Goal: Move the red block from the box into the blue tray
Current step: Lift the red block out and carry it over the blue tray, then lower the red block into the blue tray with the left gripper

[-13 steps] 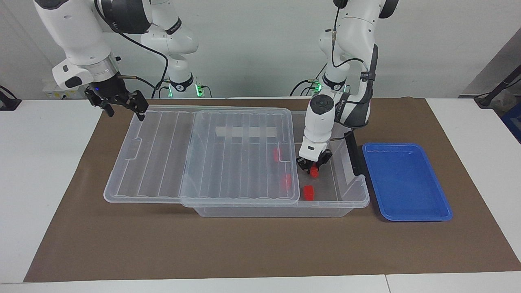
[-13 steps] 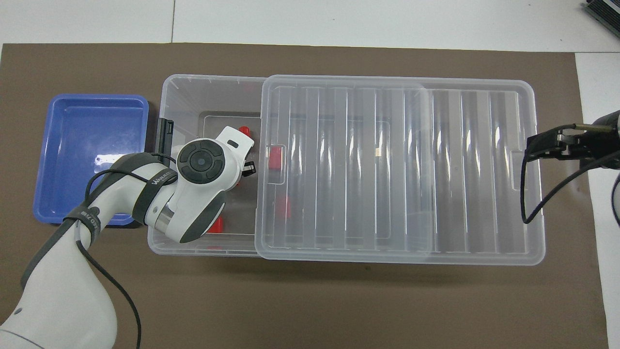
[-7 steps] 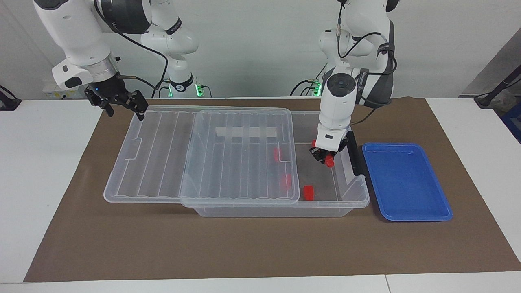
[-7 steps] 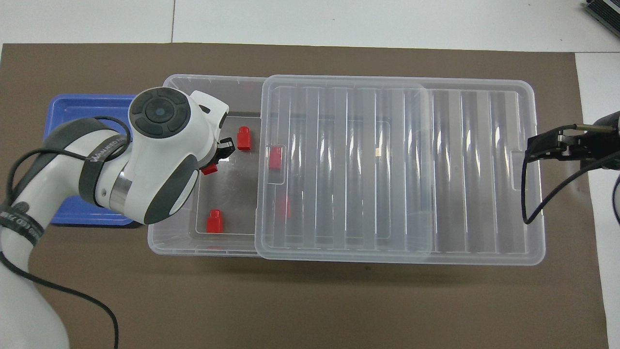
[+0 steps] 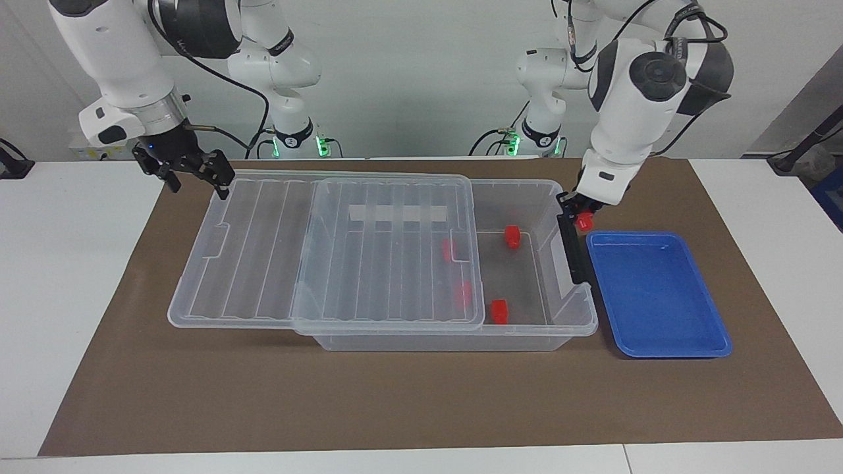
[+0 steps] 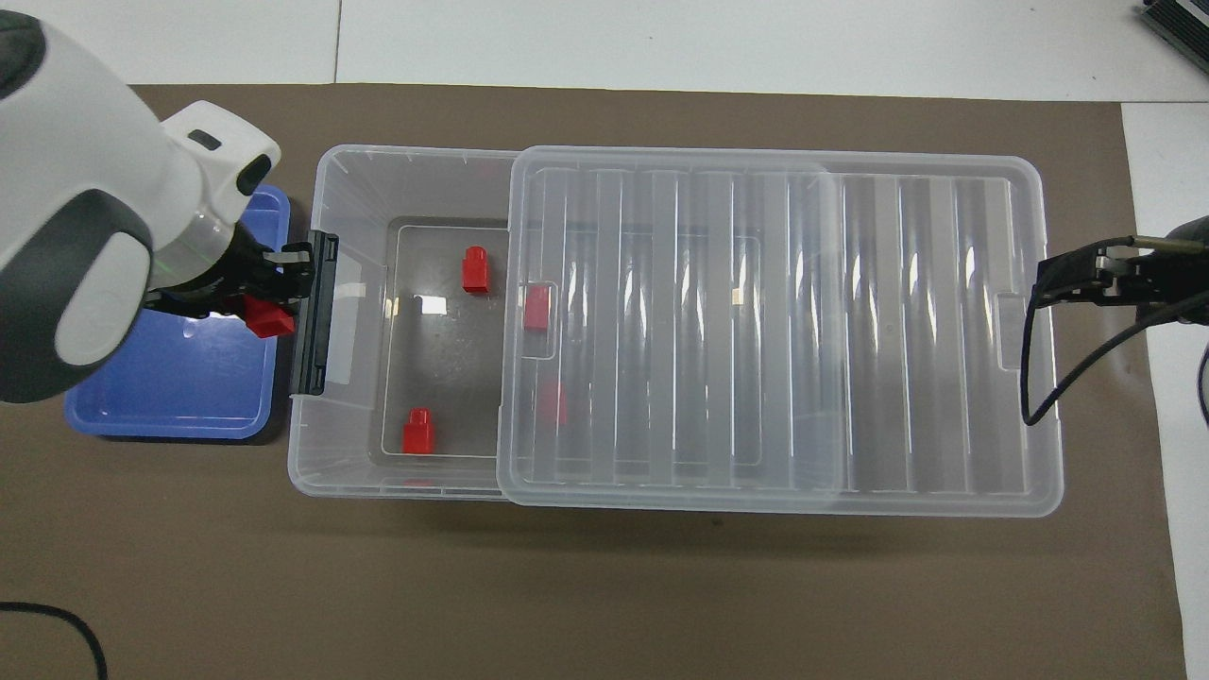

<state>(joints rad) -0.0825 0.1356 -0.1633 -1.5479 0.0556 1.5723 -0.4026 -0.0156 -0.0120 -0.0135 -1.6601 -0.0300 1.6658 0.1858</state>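
Observation:
My left gripper (image 5: 582, 220) is shut on a red block (image 5: 583, 222) and holds it in the air over the blue tray's edge beside the box; it also shows in the overhead view (image 6: 264, 315), with the block (image 6: 269, 321). The blue tray (image 5: 658, 296) (image 6: 170, 382) lies at the left arm's end. The clear box (image 5: 448, 341) (image 6: 349, 189) has its lid (image 5: 388, 250) (image 6: 756, 331) slid toward the right arm's end. Two red blocks (image 5: 512, 237) (image 5: 499, 311) lie in the uncovered part, two more (image 6: 536, 308) (image 6: 555, 404) under the lid. My right gripper (image 5: 196, 179) (image 6: 1063, 283) waits open at the lid's end.
A dark grey latch (image 5: 573, 250) (image 6: 312, 316) stands up on the box's end wall between the box and the tray, right beside the held block. A brown mat (image 5: 395, 401) covers the table under everything.
My left gripper has risen out of the box with the red block and swung toward the blue tray. A block it hid in the box now shows. The right arm has barely moved.

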